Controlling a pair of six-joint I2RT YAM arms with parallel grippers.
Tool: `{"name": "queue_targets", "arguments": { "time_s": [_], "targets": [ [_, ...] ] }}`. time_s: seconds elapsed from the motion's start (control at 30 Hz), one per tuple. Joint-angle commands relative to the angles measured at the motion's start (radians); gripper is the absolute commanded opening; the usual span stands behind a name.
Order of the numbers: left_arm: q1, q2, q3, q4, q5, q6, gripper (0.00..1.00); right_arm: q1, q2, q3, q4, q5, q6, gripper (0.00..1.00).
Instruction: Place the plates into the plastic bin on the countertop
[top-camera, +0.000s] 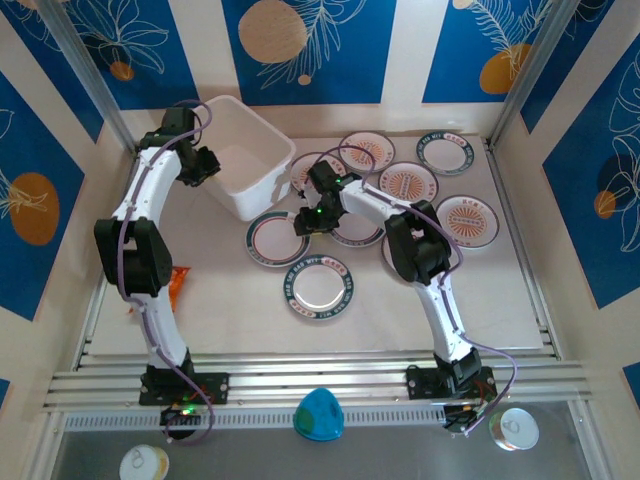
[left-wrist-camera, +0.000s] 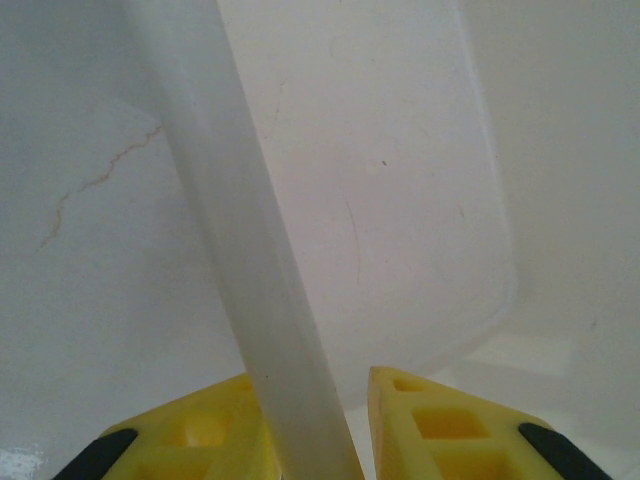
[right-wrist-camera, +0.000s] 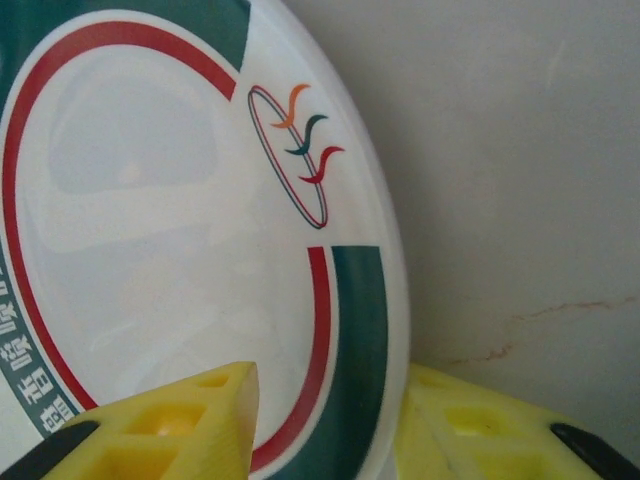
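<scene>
Top external view — the left arm is bent up and across to the plastic bin (top-camera: 245, 150) at the far left of the bench (top-camera: 220, 310), with the left pincer (top-camera: 203, 165) set at the bin's left rim. The right arm is folded inward, and the right pincer (top-camera: 316, 208) is held low among the plates (top-camera: 318, 288) lying just right of the bin. Neighbouring plates could be knocked by a sideways sweep.

Left wrist view — the left pincer (left-wrist-camera: 310, 440) is clamped on the wall of the plastic bin (left-wrist-camera: 270, 300). The bin could be tipped or dragged by any pull.

Right wrist view — the edge of a green-rimmed plate (right-wrist-camera: 180, 250) is seen between the fingers of the right pincer (right-wrist-camera: 325, 430). Whether it is gripped cannot be told. The bite is judged shallow, so the plate could pivot or slip out.
</scene>
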Motion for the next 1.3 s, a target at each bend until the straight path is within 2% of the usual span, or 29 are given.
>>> {"name": "queue_targets", "arguments": {
  "time_s": [0.0, 0.2, 0.57, 0.77, 1.27],
  "targets": [
    [0.012, -0.004, 0.028, -0.041, 0.028, 0.036, 0.28, 0.005, 0.020, 0.029, -0.028, -0.030, -0.012, 0.36],
    [0.012, -0.004, 0.026, -0.049, 0.025, 0.047, 0.28, -0.007, 0.009, 0.029, -0.018, -0.054, 0.023, 0.24],
    [0.015, -0.016, 0.027, -0.045, 0.029, 0.049, 0.28, -0.024, -0.085, -0.036, 0.070, -0.110, 0.112, 0.12],
    [0.019, -0.017, 0.027, -0.044, 0.043, 0.054, 0.28, -0.047, -0.144, -0.097, 0.151, -0.158, 0.190, 0.07],
    [0.025, -0.017, 0.027, -0.059, 0.066, 0.083, 0.28, -0.063, -0.254, -0.217, 0.176, -0.182, 0.218, 0.00]
  ]
}}
